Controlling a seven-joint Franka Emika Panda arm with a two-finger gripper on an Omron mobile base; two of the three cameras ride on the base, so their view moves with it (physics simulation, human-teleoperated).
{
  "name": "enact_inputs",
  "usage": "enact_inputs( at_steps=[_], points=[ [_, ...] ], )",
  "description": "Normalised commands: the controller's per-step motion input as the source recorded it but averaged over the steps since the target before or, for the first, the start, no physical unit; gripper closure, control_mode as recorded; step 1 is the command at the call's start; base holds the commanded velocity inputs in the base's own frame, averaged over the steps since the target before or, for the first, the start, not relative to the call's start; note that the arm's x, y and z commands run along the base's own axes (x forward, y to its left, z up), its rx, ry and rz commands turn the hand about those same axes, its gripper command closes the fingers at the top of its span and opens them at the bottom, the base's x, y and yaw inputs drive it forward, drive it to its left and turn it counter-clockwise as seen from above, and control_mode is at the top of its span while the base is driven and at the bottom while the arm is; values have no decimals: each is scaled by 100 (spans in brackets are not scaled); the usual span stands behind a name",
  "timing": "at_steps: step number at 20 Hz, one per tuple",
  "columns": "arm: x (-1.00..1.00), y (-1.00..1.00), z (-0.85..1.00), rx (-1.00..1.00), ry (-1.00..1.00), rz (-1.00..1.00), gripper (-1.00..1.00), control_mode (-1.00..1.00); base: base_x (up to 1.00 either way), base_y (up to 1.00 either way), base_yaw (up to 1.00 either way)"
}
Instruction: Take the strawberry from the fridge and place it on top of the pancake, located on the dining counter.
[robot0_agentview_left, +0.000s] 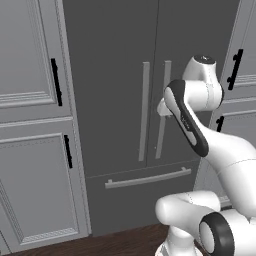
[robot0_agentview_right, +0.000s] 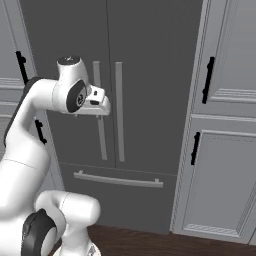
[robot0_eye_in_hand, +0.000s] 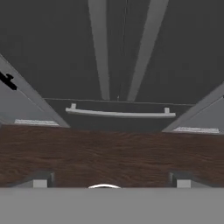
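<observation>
1. The tall dark grey French-door fridge (robot0_agentview_left: 125, 100) stands with both doors closed, between panelled grey cabinets (robot0_agentview_left: 30, 125).
2. The two-finger gripper (robot0_eye_in_hand: 111, 183), jaws spread wide and empty, hangs just before the fridge's pale bar handles (robot0_agentview_right: 119, 110).

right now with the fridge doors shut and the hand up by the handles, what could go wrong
The fridge is closed and its two bar handles stand close together, so the open gripper could catch the wrong one or both. A swinging door may strike the arm's elbow nearby. The drawer handle below is another wrong target.
</observation>
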Motion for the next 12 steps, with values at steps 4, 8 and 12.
enact_inputs(
  at_steps=[4, 8, 12],
  points=[
    [74, -54, 0, 0, -20, -13, -100, -100, 0, 0, 0],
    [64, -43, -5, 1, -28, -7, -100, -100, 0, 0, 0],
    [65, -27, -12, 2, -11, 0, -100, -100, 0, 0, 0]
  ],
)
